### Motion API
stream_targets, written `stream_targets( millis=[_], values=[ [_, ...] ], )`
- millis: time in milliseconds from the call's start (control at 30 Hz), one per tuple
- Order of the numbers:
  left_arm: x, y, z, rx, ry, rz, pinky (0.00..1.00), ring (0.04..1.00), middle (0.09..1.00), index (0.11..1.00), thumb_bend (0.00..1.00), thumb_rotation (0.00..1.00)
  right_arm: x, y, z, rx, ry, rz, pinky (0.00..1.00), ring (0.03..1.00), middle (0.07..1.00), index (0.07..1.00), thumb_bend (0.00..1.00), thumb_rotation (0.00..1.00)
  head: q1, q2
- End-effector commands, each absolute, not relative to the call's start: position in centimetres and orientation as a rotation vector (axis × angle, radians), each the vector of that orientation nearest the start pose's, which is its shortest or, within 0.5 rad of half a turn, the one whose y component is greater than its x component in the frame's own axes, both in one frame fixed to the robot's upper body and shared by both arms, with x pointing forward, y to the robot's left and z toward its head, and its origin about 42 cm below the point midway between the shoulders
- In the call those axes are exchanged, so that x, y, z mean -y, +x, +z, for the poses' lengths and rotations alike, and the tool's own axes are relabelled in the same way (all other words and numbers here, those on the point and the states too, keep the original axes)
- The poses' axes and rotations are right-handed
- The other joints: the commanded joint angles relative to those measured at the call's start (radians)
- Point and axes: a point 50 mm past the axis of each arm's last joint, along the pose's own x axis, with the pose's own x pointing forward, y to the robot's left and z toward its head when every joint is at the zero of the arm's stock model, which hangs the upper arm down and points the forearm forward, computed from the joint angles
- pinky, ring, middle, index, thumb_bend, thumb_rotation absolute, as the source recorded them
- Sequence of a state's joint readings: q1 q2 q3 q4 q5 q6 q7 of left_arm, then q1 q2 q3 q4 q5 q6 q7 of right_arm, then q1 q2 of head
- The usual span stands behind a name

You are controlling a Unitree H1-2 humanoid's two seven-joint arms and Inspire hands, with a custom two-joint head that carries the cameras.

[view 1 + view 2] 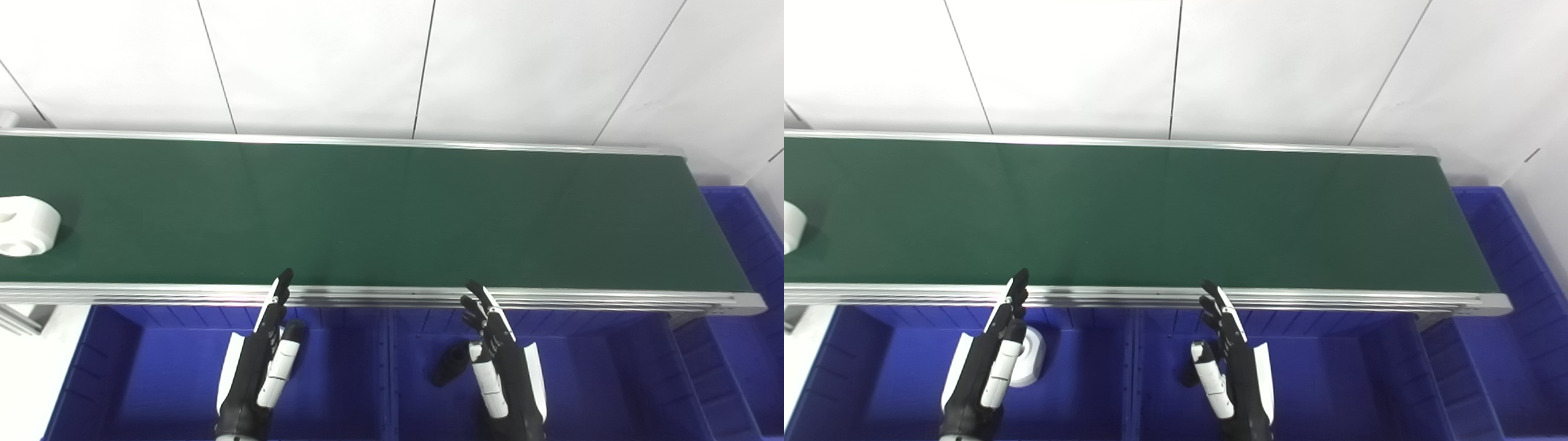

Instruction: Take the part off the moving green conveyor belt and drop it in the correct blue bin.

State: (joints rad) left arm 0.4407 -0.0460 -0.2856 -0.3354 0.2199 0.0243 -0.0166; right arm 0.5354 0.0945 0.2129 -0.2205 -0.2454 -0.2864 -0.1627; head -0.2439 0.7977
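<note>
A white round part [26, 225] with a hole in it lies on the green conveyor belt [367, 214] at the far left edge of the picture; in the right eye view only its edge [791, 226] shows. My left hand [260, 367] hovers open over the left blue bin [122, 367], its fingers pointing up at the belt's near rail. My right hand [505, 367] hovers open over the middle blue bin [600, 367], fingers apart. Both hands hold nothing and are far from the part.
A white part [1032, 361] lies in the left bin beside my left hand. A dark part [450, 362] lies in the middle bin next to my right hand. Another blue bin [744, 245] stands past the belt's right end. White wall panels rise behind the belt.
</note>
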Motion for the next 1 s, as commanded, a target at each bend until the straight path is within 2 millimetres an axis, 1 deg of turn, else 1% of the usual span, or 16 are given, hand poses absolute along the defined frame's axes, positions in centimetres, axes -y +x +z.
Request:
stream_targets(
  millis=[0, 367, 767, 967],
  values=[
    [-14.27, 14.61, 11.29, -0.036, 0.081, -0.165, 1.00, 1.000, 1.000, 0.969, 0.53, 1.00, 15.76, 11.37, 9.24, 0.066, -0.070, -0.092, 0.86, 0.897, 0.945, 0.896, 0.76, 0.96, 0.001, 0.001],
    [-14.14, 14.61, 11.34, -0.039, 0.077, -0.166, 1.00, 1.000, 1.000, 0.973, 0.52, 1.00, 15.81, 11.32, 9.27, 0.061, -0.065, -0.092, 0.86, 0.898, 0.944, 0.897, 0.78, 0.94, 0.003, 0.000],
    [-14.08, 14.61, 11.30, -0.043, 0.088, -0.175, 1.00, 1.000, 1.000, 0.979, 0.54, 1.00, 15.86, 11.34, 9.19, 0.061, -0.060, -0.091, 0.86, 0.894, 0.938, 0.896, 0.76, 0.92, 0.003, 0.000],
    [-14.03, 14.72, 11.29, -0.044, 0.086, -0.178, 1.00, 1.000, 1.000, 0.979, 0.53, 1.00, 15.87, 11.39, 9.10, 0.059, -0.057, -0.088, 0.86, 0.895, 0.935, 0.896, 0.76, 0.91, 0.005, -0.001]
  ],
)
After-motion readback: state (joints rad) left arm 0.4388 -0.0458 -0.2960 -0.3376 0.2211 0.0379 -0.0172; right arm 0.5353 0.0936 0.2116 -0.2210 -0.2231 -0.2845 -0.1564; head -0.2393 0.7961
